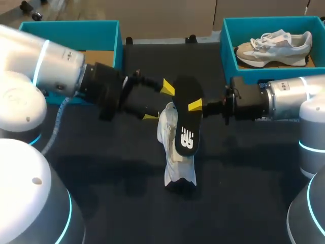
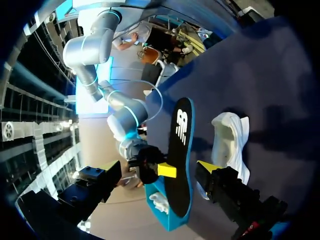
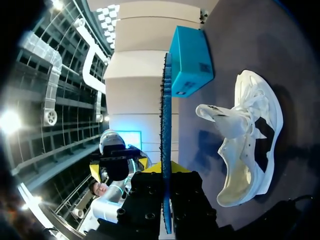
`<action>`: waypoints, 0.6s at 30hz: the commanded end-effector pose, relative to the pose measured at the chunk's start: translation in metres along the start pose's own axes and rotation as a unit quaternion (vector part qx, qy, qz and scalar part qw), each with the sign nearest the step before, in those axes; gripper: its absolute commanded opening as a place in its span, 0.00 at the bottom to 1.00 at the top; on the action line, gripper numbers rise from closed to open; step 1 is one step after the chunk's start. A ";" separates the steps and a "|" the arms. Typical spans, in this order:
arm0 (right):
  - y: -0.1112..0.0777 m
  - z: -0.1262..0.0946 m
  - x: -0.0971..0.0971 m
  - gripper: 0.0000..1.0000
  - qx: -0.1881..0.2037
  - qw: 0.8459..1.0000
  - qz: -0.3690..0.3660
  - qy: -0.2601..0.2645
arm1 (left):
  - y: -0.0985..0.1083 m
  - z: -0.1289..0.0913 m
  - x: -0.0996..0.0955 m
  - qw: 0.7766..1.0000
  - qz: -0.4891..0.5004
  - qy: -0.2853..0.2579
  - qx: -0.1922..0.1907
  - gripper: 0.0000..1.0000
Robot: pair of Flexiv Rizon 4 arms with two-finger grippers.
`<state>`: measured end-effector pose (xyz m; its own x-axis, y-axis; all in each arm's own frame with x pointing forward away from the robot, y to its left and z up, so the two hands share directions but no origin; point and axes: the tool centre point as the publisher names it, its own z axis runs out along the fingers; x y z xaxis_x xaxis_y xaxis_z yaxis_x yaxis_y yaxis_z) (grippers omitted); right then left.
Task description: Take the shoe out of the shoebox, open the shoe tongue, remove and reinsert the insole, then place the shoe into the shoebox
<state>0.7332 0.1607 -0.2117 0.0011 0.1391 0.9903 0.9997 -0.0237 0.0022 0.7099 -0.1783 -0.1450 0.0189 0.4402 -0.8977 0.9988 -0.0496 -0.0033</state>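
Your right gripper is clenched on the black insole. In its own wrist view the insole stands edge-on between its fingers, held up off the counter and just over the shoe. Your left gripper sits close on the other side of the insole with its fingers spread wide, grasping nothing.

Under the insole the white shoe lies near the middle of the counter, out of any box. Its tongue is pulled up and away from the opening, so you can see down inside.

From that, you look roughly halfway through:
- **Done:** the shoe is out, the tongue is open and the insole is removed.
- **Left:** slide the insole back into the shoe and seat it, then put the shoe into the shoebox.

Neither remaining step has begun, since the insole has not yet entered the shoe's opening.

Further out, the left shoebox stands at the far left corner of the counter, behind your left arm. The part of its inside that shows has no shoe in it. The right shoebox stands at the far right corner with a grey shoe lying in it.

Your count:
- two grippers
- one insole
- two shoes
- two shoeboxes
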 end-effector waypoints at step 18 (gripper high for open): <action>-0.005 0.006 -0.002 0.00 -0.003 1.000 -0.002 -0.002 | 0.009 0.000 0.021 0.957 -0.091 0.274 0.025 1.00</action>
<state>0.7302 0.1643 -0.2132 -0.0027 0.1418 0.9899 0.9997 -0.0237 0.0061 0.7135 -0.1662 -0.1667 -0.1376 0.7465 -0.6511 0.9857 0.0385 -0.1641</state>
